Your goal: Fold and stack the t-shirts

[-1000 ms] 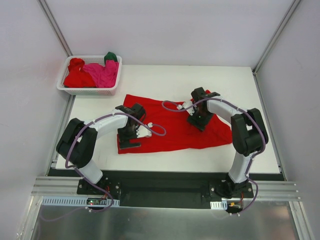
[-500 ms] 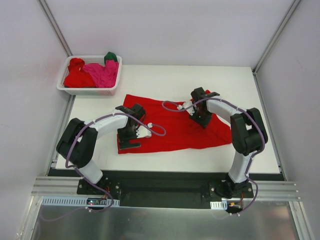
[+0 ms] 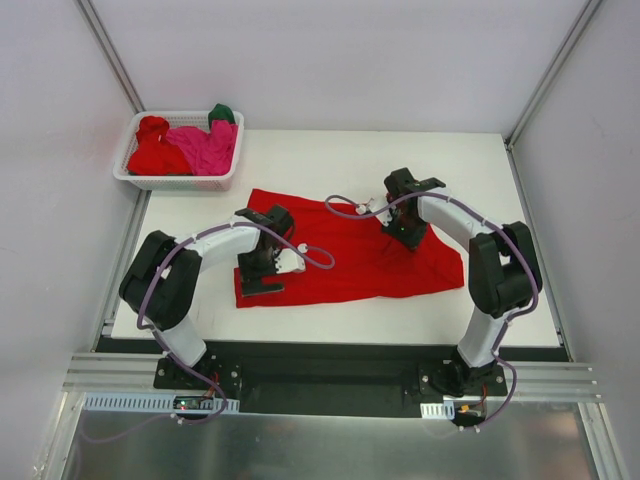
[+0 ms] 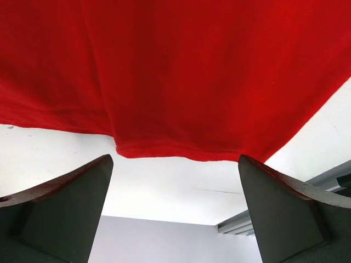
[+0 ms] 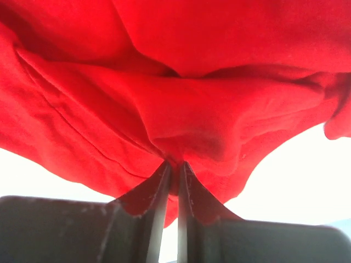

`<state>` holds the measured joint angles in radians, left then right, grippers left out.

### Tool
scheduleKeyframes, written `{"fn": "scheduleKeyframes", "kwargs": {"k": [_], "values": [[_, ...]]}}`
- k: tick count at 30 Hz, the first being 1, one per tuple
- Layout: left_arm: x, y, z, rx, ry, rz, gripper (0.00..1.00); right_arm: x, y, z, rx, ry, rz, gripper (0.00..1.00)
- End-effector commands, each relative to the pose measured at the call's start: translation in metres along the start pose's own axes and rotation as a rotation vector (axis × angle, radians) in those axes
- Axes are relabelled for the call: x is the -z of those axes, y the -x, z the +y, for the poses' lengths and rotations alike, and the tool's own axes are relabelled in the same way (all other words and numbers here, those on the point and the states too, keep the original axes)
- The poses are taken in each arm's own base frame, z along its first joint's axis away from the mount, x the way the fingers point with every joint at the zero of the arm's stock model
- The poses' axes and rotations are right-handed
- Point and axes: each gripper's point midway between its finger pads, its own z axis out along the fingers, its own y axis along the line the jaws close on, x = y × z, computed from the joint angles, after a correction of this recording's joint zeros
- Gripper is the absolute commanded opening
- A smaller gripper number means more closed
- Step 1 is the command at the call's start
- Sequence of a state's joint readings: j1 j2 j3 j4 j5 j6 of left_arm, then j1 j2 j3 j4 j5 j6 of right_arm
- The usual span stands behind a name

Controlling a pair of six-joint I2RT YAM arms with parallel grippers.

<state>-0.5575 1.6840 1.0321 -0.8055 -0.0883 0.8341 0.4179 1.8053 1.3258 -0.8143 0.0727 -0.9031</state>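
The right gripper has just closed its fingers on a raised fold of the red t-shirt spread on the table, starting the fold, while the left gripper hangs wide open.

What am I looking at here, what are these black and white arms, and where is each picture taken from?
These are two robot arms bolted at the near edge of a white table. The wide picture looks down from above and behind them; the two close-ups come from a camera on each wrist, looking past its own fingers. A red t-shirt lies spread on the table. The right gripper is closed, pinching a fold of it. The left gripper stands wide open over the shirt's edge, holding nothing. At the far left a white basket holds a crumpled red shirt, a pink shirt and a green shirt.
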Motion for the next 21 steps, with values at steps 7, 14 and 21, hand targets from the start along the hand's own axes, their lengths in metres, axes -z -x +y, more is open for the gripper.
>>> {"fn": "scheduleKeyframes", "kwargs": {"k": [7,14,21], "values": [[0.006,0.003,0.001,-0.018,0.009,0.01,0.99,0.033,0.023,-0.01,0.045,-0.046,-0.064,0.05],[0.006,0.003,-0.003,-0.009,0.01,0.009,0.99,0.038,0.054,-0.007,0.101,-0.03,-0.113,0.04],[0.008,-0.005,-0.007,-0.001,0.028,0.02,0.99,0.032,0.08,0.003,0.155,-0.001,-0.135,0.04]]}}
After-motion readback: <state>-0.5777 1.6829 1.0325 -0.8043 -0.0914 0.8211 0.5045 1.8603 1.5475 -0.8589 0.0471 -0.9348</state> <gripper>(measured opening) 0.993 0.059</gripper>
